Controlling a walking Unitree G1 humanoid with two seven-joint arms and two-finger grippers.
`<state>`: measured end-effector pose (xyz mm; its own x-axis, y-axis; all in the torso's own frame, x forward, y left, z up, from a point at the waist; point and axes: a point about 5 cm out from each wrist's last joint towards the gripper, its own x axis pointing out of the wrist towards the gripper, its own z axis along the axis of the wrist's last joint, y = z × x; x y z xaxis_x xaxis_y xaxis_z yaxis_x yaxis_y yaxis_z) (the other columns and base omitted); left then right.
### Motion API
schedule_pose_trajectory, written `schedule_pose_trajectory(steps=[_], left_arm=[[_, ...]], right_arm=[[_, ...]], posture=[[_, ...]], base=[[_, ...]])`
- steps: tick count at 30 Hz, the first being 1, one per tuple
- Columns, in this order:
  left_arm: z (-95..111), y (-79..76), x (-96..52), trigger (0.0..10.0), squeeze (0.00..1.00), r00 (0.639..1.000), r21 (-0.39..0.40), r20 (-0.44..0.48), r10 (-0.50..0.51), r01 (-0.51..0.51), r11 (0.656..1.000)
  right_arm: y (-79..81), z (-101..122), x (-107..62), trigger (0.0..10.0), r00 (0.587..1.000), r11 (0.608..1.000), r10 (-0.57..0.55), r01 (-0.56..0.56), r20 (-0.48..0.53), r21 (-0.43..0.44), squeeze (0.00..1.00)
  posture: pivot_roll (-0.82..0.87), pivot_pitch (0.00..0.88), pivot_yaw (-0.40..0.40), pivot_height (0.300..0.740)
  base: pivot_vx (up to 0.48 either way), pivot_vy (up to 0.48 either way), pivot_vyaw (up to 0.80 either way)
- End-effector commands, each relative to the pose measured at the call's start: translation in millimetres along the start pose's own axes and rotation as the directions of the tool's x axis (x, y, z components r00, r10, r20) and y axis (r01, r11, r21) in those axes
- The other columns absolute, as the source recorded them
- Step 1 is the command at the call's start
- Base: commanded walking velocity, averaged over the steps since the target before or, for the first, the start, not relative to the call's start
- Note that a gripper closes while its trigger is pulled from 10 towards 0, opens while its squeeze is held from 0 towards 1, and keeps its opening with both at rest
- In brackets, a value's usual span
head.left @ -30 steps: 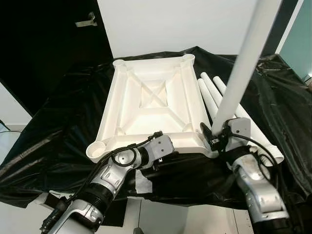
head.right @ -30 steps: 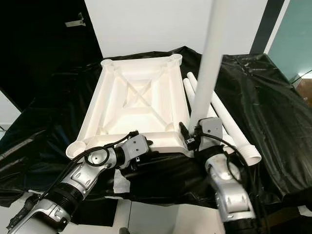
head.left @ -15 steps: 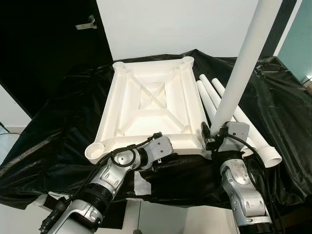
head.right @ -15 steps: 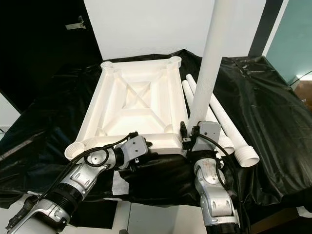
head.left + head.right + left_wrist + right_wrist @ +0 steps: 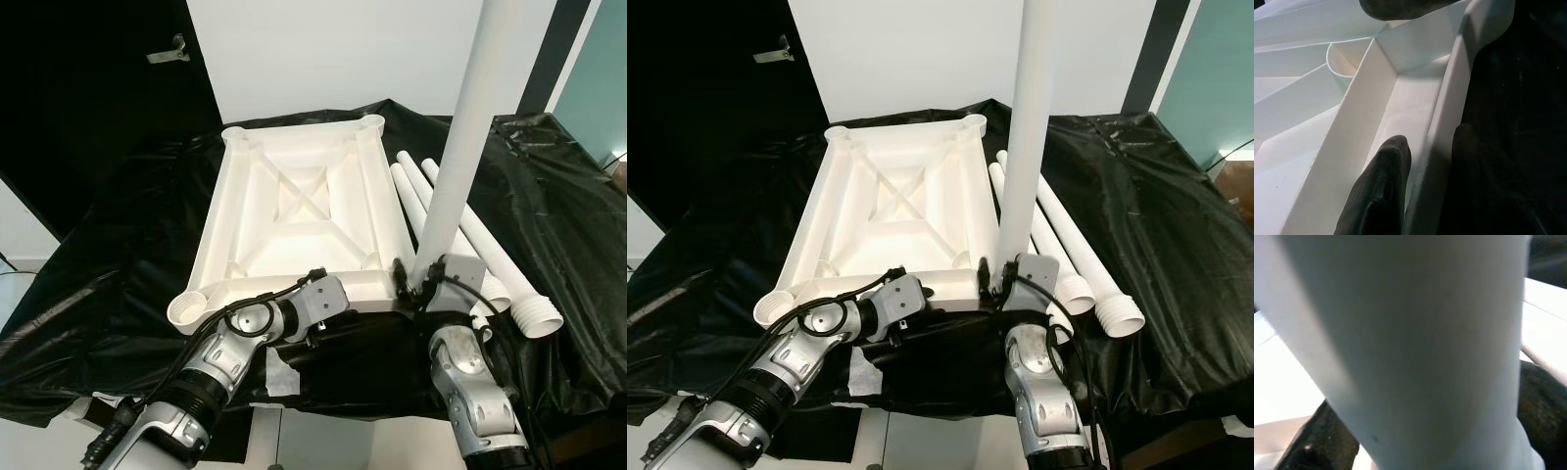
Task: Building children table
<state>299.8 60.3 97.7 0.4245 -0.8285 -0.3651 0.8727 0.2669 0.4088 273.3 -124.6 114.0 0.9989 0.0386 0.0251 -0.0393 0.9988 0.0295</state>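
Leg-fitting: the right hand (image 5: 419, 281) pinches an upright leg (image 5: 458, 147) at the upside-down tabletop's (image 5: 294, 211) near right corner socket; the left hand (image 5: 1422, 186) clamps its near rim. Next, I'd say, screw the leg home.

Bare indoor room, set up as a work area for putting furniture together.

A plain white wall (image 5: 333, 49) closes the far side, next to a black door (image 5: 98, 88) with a metal handle (image 5: 165, 51) on the left and a dark upright frame (image 5: 551, 44) edging a pale teal panel (image 5: 598, 88) on the right. A crinkled black sheet (image 5: 108, 284) drapes the whole work surface down over its near edge. On the sheet lie an upturned white plastic tabletop (image 5: 294, 211) with ribbed underside and round corner sockets, and loose white tube legs (image 5: 490, 255) along its right edge. Light floor (image 5: 20, 294) shows past the sheet's left edge.
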Motion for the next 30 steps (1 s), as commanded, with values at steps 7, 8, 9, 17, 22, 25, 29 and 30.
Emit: schedule_pose_trajectory(steps=[7,8,9,17,22,25,29,30], left_arm=[[-4.0,-9.3,1.7,10.0,0.0,0.998,-0.005,-0.013,-0.067,0.067,0.998],[-4.0,-9.3,1.7,10.0,0.0,0.998,-0.005,-0.013,-0.067,0.067,0.998],[-3.9,-9.4,1.9,10.0,0.0,0.998,-0.005,-0.012,-0.068,0.068,0.998],[-4.7,-9.0,2.1,10.0,0.0,0.997,0.003,-0.017,-0.073,0.073,0.997],[-4.7,-8.4,1.6,10.0,0.0,0.997,0.006,-0.018,-0.074,0.074,0.997],[-5.2,-8.4,1.1,10.0,0.0,0.997,0.009,-0.021,-0.076,0.077,0.997],[-5.3,-8.3,1.0,10.0,0.0,0.997,0.013,-0.023,-0.08,0.08,0.997],[-5.3,-8.3,1.0,10.0,0.0,0.997,0.013,-0.023,-0.08,0.08,0.997]], right_arm=[[-4.4,9.3,-4.0,10.0,0.994,0.988,0.088,-0.081,0.056,-0.128,0.0],[-4.4,9.3,-4.0,10.0,0.994,0.988,0.088,-0.081,0.056,-0.128,0.0],[-6.6,13.2,-4.6,10.0,0.991,0.981,0.114,-0.099,0.077,-0.168,0.0],[-20.2,23.6,-9.2,10.0,0.971,0.94,0.21,-0.17,0.11,-0.294,0.0],[-23.9,22.6,-15.7,0.0,0.96,0.926,0.269,-0.237,0.074,-0.293,0.0],[-26.6,22.0,-20.0,0.0,0.95,0.911,0.309,-0.283,0.043,-0.298,0.0],[-32.2,21.1,-21.3,0.0,0.945,0.901,0.326,-0.305,0.016,-0.309,0.0],[-32.2,21.1,-21.3,0.0,0.945,0.901,0.326,-0.305,0.016,-0.309,0.0]], posture=[[-0.09,0.02,0.073,0.74],[-0.09,0.02,0.073,0.74],[-0.09,0.02,0.073,0.74],[-0.1,0.02,0.079,0.74],[-0.1,0.023,0.081,0.74],[-0.11,0.024,0.085,0.74],[-0.11,0.023,0.089,0.74],[-0.11,0.023,0.089,0.74]], base=[[0.0,0.0,0.0],[0.0,0.0,0.0],[0.0,0.0,0.0],[0.0,0.0,0.0],[0.0,0.0,0.0],[0.0,0.0,0.0],[0.0,0.0,0.0],[0.0,0.0,0.0]])
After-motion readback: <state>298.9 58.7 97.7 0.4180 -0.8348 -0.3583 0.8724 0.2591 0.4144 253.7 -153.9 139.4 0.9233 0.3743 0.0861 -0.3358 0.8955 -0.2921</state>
